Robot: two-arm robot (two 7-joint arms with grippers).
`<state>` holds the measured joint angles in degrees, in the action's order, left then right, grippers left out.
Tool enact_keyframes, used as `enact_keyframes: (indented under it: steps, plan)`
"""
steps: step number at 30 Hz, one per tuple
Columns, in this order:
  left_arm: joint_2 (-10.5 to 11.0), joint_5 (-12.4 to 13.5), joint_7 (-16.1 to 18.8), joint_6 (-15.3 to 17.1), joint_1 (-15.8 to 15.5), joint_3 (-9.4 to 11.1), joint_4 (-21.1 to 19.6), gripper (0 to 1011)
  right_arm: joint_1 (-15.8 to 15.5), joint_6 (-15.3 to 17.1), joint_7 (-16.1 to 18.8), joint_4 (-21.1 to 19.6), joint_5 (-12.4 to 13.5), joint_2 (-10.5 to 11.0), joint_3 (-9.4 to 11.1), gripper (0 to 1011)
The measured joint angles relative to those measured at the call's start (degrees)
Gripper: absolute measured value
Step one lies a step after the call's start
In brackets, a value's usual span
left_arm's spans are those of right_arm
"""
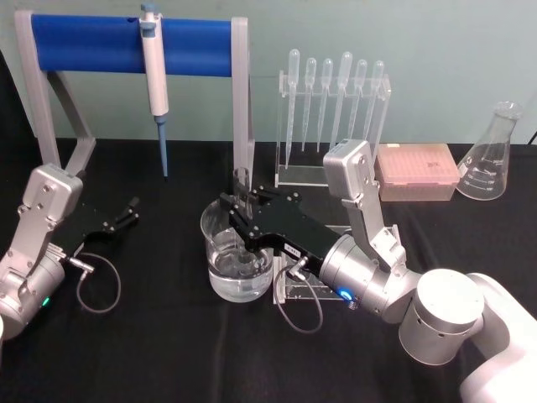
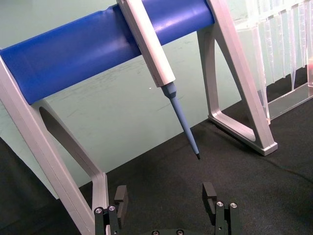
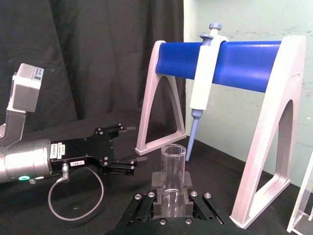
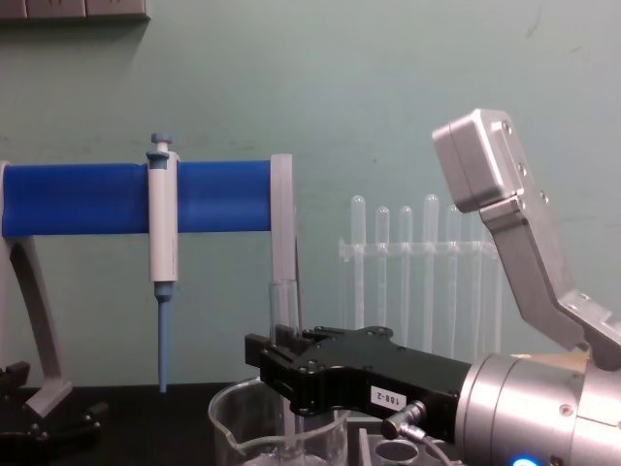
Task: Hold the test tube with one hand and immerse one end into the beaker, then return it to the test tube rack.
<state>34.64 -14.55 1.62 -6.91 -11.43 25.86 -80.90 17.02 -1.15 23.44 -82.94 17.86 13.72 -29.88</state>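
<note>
One tube in play: right gripper (image 1: 239,220) pinches the test tube (image 3: 173,166) upright, directly over the beaker (image 1: 216,252). In chest view the tube's bottom end sits below the beaker rim; can't tell if it reaches the clear liquid. Left gripper (image 1: 126,211) is parked low over the black table (image 1: 168,353), fingers spread, just in front of the pipettor stand (image 1: 101,46).

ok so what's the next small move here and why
Probably lift the right end effector straight up. It is shut on the test tube, upright with its lower end inside the beaker, and it sits about at rim height, so there seems little room to go lower. Rising clears the rim before any sideways move. The left end effector lies open near the stand.
</note>
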Motion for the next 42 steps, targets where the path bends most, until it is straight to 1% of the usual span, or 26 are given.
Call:
enact_keyframes:
  steps: [42]
  plan:
    - [0.00, 0.00, 0.00, 0.00, 0.00, 0.00, 0.00, 1000, 0.00, 0.00, 0.00, 0.00, 0.00, 0.00, 0.00, 225]
